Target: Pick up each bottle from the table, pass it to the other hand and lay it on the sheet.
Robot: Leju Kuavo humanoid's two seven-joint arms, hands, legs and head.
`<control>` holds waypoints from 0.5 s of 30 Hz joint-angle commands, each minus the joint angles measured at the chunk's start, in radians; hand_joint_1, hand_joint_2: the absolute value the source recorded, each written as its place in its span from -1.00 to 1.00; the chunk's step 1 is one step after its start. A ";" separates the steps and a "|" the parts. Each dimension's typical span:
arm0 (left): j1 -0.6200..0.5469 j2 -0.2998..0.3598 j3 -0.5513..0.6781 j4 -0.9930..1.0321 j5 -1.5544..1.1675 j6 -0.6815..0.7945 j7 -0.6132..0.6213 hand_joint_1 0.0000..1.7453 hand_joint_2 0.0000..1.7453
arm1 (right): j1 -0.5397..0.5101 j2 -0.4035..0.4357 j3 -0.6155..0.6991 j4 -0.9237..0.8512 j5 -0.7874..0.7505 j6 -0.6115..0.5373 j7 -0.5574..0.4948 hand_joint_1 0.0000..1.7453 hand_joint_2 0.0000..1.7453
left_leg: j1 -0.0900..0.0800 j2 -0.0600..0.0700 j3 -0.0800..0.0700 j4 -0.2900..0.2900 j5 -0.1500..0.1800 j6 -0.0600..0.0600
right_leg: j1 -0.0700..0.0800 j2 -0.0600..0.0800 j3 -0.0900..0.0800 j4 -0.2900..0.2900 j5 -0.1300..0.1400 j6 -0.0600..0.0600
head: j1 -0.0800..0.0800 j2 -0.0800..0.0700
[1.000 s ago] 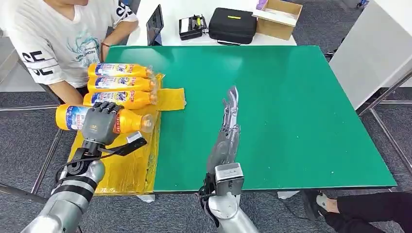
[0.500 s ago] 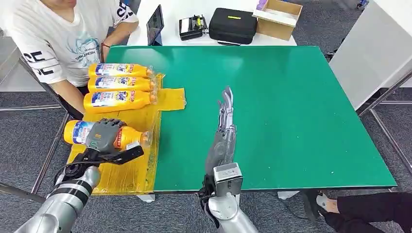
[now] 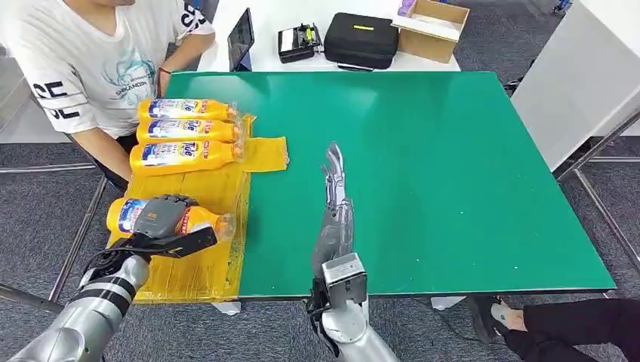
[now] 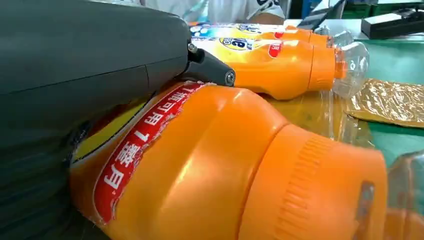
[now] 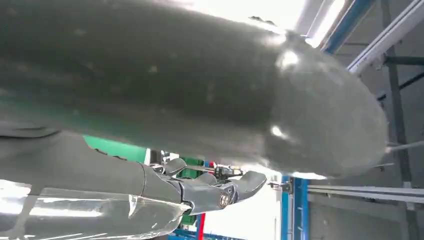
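Note:
My left hand grips an orange bottle with a blue label, lying on its side low over the yellow sheet at the table's left edge. In the left wrist view the bottle fills the front, its clear cap at the picture's edge. Three more orange bottles lie side by side on the sheet's far part. My right hand is stretched flat and open over the green table, holding nothing.
A person in a white shirt sits at the table's far left corner, an arm close to the laid bottles. A black case, a small device and a cardboard box stand on the white table behind.
My left hand has carried the bottle toward me and down onto the sheet's near part. My right hand has drawn back and to the left over the table.

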State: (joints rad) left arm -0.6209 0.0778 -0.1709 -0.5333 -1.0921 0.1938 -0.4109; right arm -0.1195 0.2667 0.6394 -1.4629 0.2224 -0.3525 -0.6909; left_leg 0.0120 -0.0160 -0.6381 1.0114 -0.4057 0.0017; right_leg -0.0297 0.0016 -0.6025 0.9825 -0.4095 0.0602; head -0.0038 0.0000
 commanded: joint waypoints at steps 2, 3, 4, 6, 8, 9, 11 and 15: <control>0.041 0.025 -0.018 0.066 0.131 -0.173 -0.068 -1.00 -1.00 | -0.005 0.015 0.012 0.133 -0.006 0.034 -0.004 -1.00 -1.00 | 0.000 0.004 0.008 -0.002 -0.002 0.000 | 0.001 0.003 0.007 -0.002 -0.001 -0.003 | 0.000 0.000; 0.044 0.029 -0.021 0.064 0.145 -0.191 -0.079 -1.00 -1.00 | -0.007 0.015 0.014 0.138 -0.007 0.035 -0.004 -1.00 -1.00 | 0.001 0.006 0.011 -0.003 -0.003 0.000 | 0.002 0.004 0.009 -0.003 -0.001 -0.004 | 0.000 0.000; 0.046 0.030 -0.021 0.064 0.146 -0.192 -0.080 -1.00 -1.00 | -0.007 0.016 0.014 0.140 -0.007 0.035 -0.004 -1.00 -1.00 | 0.001 0.007 0.012 -0.003 -0.003 0.000 | 0.002 0.005 0.011 -0.004 -0.001 -0.005 | 0.000 0.000; 0.054 0.039 -0.025 0.057 0.184 -0.241 -0.109 -1.00 -1.00 | -0.011 0.017 0.016 0.150 -0.007 0.040 -0.006 -1.00 -1.00 | 0.000 0.005 0.009 -0.002 -0.002 0.000 | 0.001 0.003 0.008 -0.002 -0.001 -0.003 | 0.000 0.000; 0.061 0.049 -0.032 0.051 0.203 -0.267 -0.123 -1.00 -1.00 | -0.014 0.017 0.016 0.155 -0.009 0.045 -0.006 -1.00 -1.00 | 0.000 0.002 0.010 -0.002 -0.002 0.000 | 0.001 0.003 0.010 -0.002 -0.001 -0.003 | 0.000 0.000; 0.062 0.051 -0.032 0.050 0.204 -0.268 -0.124 -1.00 -1.00 | -0.014 0.017 0.016 0.156 -0.009 0.045 -0.006 -1.00 -1.00 | 0.001 0.002 0.012 -0.002 -0.002 0.000 | 0.001 0.003 0.012 -0.003 -0.001 -0.004 | 0.000 0.000; 0.062 0.051 -0.032 0.050 0.204 -0.268 -0.124 -1.00 -1.00 | -0.014 0.017 0.016 0.156 -0.009 0.045 -0.006 -1.00 -1.00 | 0.000 0.002 0.012 -0.003 -0.001 0.000 | 0.001 0.004 0.012 -0.003 -0.001 -0.004 | 0.000 0.000; 0.061 0.051 -0.033 0.050 0.204 -0.268 -0.124 -1.00 -1.00 | -0.014 0.017 0.016 0.156 -0.009 0.045 -0.006 -1.00 -1.00 | 0.001 0.002 0.013 -0.003 -0.001 0.000 | 0.001 0.004 0.014 -0.003 -0.001 -0.005 | 0.000 0.000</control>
State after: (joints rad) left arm -0.6085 0.1099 -0.1701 -0.5306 -0.8885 -0.0534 -0.5425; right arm -0.1235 0.2689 0.6394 -1.3882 0.2178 -0.3052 -0.6935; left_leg 0.0119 -0.0211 -0.6299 1.0108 -0.4057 0.0017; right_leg -0.0299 0.0005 -0.5922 0.9821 -0.4110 0.0597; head -0.0038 0.0000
